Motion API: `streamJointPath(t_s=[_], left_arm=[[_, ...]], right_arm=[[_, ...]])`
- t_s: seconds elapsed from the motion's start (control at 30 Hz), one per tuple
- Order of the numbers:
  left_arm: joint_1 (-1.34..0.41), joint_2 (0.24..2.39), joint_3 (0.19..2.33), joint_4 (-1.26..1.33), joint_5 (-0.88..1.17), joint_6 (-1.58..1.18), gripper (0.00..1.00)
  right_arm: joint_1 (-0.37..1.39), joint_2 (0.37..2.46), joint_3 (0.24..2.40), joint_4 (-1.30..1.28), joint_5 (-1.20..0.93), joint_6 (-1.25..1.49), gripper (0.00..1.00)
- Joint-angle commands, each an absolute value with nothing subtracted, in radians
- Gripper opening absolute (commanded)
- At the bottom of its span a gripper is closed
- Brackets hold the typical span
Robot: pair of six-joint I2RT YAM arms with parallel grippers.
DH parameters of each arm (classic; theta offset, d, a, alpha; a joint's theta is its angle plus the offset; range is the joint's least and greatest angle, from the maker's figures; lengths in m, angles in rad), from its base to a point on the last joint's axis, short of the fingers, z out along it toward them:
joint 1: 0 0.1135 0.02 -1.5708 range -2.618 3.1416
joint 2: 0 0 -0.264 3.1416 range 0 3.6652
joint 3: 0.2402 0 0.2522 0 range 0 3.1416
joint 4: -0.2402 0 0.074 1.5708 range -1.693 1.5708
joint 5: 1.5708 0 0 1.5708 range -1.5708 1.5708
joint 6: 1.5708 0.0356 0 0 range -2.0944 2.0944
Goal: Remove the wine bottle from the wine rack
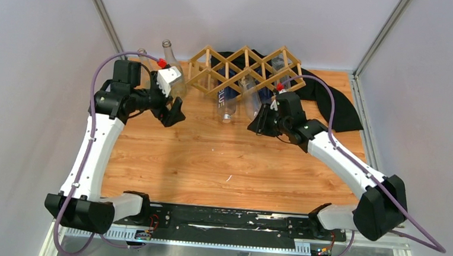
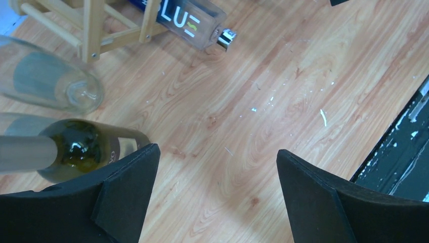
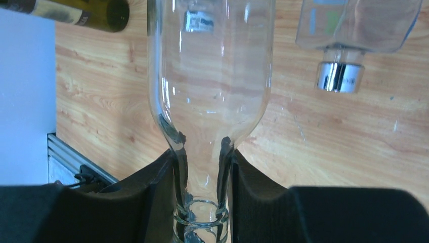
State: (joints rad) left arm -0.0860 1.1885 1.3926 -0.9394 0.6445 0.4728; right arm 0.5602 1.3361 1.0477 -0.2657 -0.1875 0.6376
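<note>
Wine bottle (image 3: 210, 91) neck within right pincer (image 3: 202, 169)

Our left arm (image 1: 95, 149) rises from its base at the near left corner and bends inward at the elbow, wrist turned toward the middle. The left claw (image 2: 217, 154) hangs with both fingers spread wide, gripping nothing. Our right arm (image 1: 341, 159) stretches forward and inward, and the right claw (image 3: 202, 169) presses its fingers on the neck of a clear bottle (image 3: 210, 76).
</note>
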Motion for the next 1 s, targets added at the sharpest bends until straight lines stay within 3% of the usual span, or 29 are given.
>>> streamJointPath(t_s=[0.0, 0.6, 0.97], left_arm=[[-0.141, 1.175, 1.373, -0.942, 0.608, 0.531, 0.92], [-0.462, 1.144, 1.317, -0.999, 0.314, 0.790, 0.99], [-0.581, 1.012, 1.170, -0.997, 0.344, 0.943, 0.99]], right_arm=[[0.581, 1.246, 1.019, -0.268, -0.219, 0.646, 0.00], [0.725, 1.094, 1.062, -0.566, -0.320, 0.593, 0.00], [0.886, 1.204, 1.266, -0.759, -0.405, 0.553, 0.00]])
